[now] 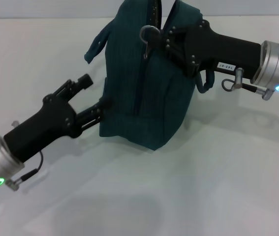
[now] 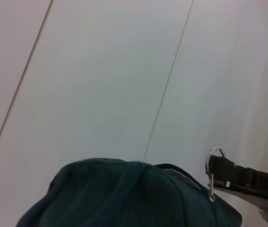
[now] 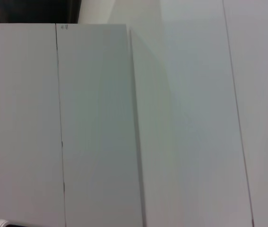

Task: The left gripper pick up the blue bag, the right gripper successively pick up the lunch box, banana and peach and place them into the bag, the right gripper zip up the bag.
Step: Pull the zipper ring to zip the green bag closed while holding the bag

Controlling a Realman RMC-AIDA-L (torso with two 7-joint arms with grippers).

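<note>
The blue bag (image 1: 144, 98) stands on the white table, its top showing in the left wrist view (image 2: 124, 198). My left gripper (image 1: 104, 105) reaches in from the lower left and is open at the bag's lower side edge. From the right, my right gripper (image 1: 163, 37) sits at the bag's top, shut on the ring zip pull (image 1: 149, 33). The left wrist view shows that same right gripper (image 2: 214, 168) pinching beside the ring (image 2: 215, 152). One loop handle (image 1: 100, 42) hangs off the far side, another (image 1: 205, 81) under the right arm. The lunch box, banana and peach are out of view.
The white table (image 1: 178, 196) spreads in front of the bag and to both sides. The right wrist view shows only white panels (image 3: 96, 123) with thin seams.
</note>
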